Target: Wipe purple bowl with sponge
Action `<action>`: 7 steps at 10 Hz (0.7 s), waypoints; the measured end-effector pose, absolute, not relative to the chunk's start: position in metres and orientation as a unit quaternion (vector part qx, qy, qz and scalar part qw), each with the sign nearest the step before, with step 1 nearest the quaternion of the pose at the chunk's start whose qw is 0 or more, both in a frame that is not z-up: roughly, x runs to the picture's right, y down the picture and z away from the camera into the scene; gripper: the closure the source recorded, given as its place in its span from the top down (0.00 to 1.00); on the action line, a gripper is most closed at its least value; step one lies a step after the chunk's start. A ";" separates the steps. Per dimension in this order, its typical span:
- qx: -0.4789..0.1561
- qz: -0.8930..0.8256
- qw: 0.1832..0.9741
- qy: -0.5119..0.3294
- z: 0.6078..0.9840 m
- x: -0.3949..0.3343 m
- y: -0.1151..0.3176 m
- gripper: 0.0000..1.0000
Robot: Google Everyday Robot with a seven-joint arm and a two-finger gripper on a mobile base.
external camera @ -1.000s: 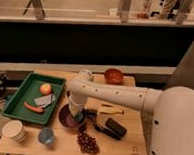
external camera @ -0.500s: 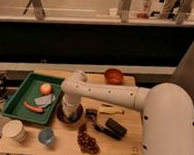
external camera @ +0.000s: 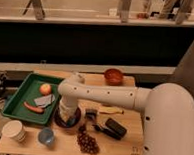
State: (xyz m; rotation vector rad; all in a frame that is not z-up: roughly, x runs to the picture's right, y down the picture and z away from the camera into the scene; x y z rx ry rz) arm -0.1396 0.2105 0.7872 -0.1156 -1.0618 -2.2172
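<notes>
The purple bowl [external camera: 69, 123] sits on the wooden table just right of the green tray; only its dark rim shows under my arm. My gripper [external camera: 65, 113] points straight down into the bowl from the white wrist and covers most of the bowl's inside. The sponge is hidden under the gripper.
A green tray [external camera: 19, 95] at the left holds an orange fruit [external camera: 45, 89], a grey flat piece [external camera: 45, 100] and a red-orange stick [external camera: 33, 107]. In front stand a white paper cup [external camera: 14, 131] and a light-blue cup [external camera: 46, 136]. Grapes [external camera: 87, 141], a black block [external camera: 115, 128], a banana [external camera: 110, 110] and an orange-brown bowl [external camera: 113, 75] lie to the right.
The wrist and gripper have moved left over the bowl, towards the tray side. The bowl has moved a little left too; the other objects have not moved.
</notes>
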 end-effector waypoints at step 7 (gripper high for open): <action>-0.073 -0.847 0.375 -0.371 0.798 -0.101 0.186 0.00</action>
